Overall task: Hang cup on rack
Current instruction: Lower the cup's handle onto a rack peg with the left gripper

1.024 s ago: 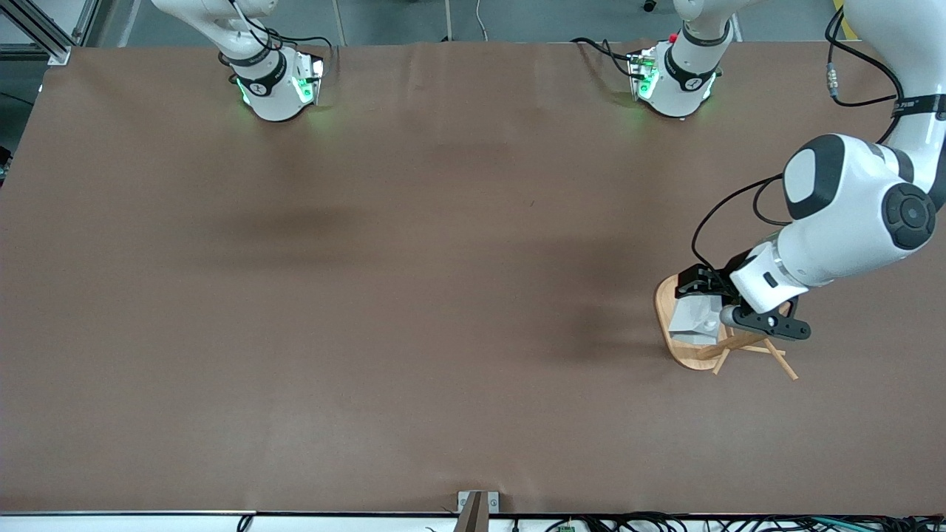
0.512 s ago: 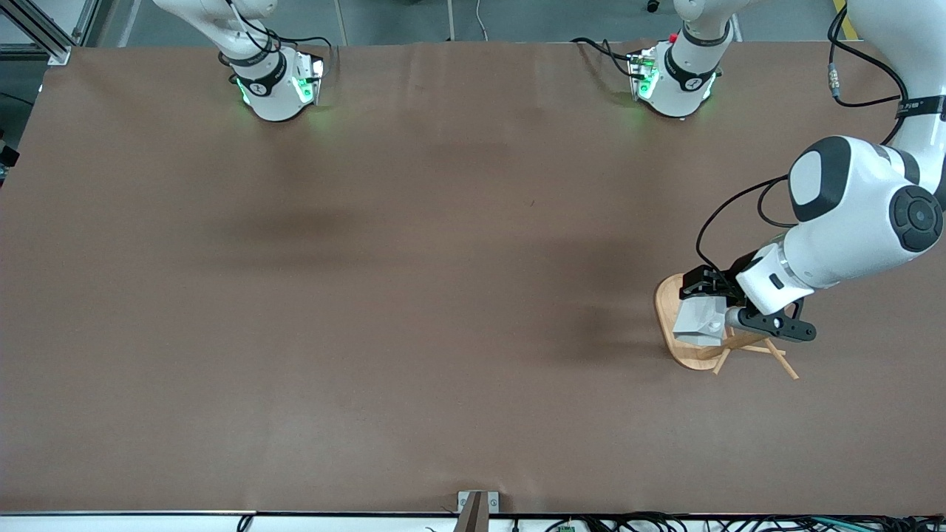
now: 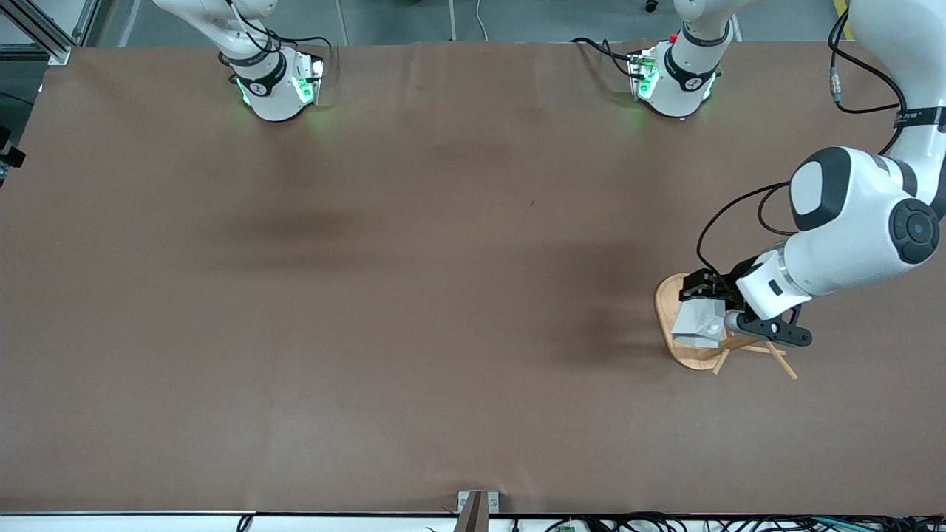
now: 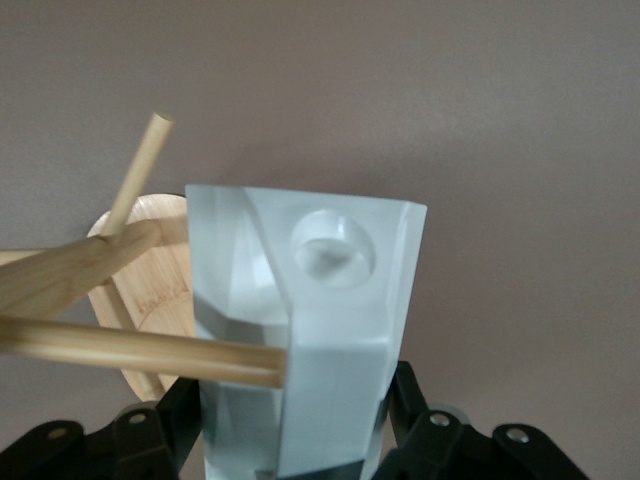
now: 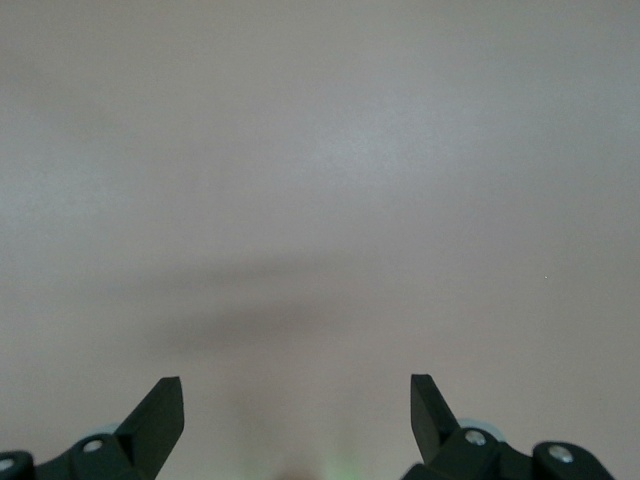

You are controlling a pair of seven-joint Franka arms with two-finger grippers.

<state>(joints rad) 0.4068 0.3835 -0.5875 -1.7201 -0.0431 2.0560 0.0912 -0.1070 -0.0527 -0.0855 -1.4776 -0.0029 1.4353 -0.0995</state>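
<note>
At the middle right of the front view, the left pincer (image 3: 707, 294) hangs over the rack (image 3: 684, 353), its fingers pinching the cup (image 3: 698, 324). The cup is up in the air over the rack's oval base, near the left arm's end of the brown surface (image 3: 414, 295). In the left wrist view the cup (image 4: 310, 330) fills the centre of the frame, clamped between the black fingers (image 4: 175, 415) at the bottom edge, with a shallow round dimple facing the camera. One thin peg (image 4: 140, 348) of the rack (image 4: 120, 270) ends against the cup's side; whether it enters the handle cannot be told. In the right wrist view the right pincer (image 5: 297, 400) is spread wide over bare surface, waiting.
</note>
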